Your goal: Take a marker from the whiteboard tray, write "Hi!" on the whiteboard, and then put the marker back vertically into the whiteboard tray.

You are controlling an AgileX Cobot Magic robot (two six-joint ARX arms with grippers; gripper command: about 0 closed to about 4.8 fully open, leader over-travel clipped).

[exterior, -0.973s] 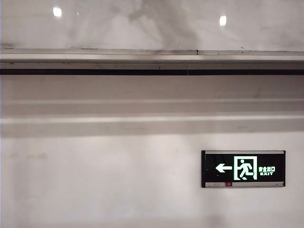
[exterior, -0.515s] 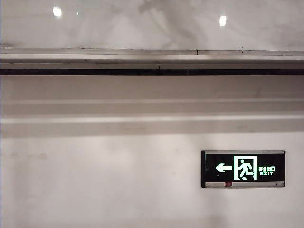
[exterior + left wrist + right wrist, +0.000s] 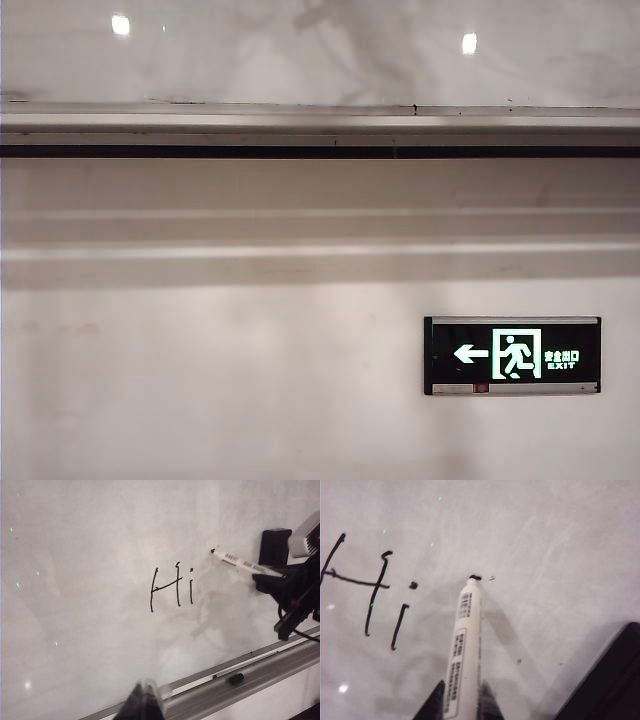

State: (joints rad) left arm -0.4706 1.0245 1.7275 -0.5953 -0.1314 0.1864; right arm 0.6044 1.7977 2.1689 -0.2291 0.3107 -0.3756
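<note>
the right pincer [image 3: 461, 700] was clamped on the marker [image 3: 464, 645], its two dark fingers pressed against either side of the slim white barrel with the printed label strips. the black nib sat right at the whiteboard [image 3: 545, 540], at a tiny fresh dash of ink just beside the handwritten "hi" [image 3: 367, 587], whose thin, slightly wobbly black strokes stood out on the glossy, smeared grey-white panel.

from the left wrist view, the same marker [image 3: 245, 563] angled in from the right arm's dark, blocky hand [image 3: 292, 592], tip up against the smooth whiteboard [image 3: 90, 555], next to the lettering [image 3: 172, 587]. below ran the whiteboard tray [image 3: 260, 672], a long, pale grey metal ledge with a straight rim, and a small rounded black piece [image 3: 236, 678] lay in it. the left pincer [image 3: 145, 702] showed only as a blurred dark wedge close to the lens, near the tray; whether its fingers were apart or together, i couldn't tell.

the exterior view gave a flat picture: the shiny whiteboard [image 3: 300, 50] with round light reflections, the tray [image 3: 320, 125] with its thin black stripe, matte wall below, and a rectangular green exit sign [image 3: 512, 355]. no arm was in that shot.
</note>
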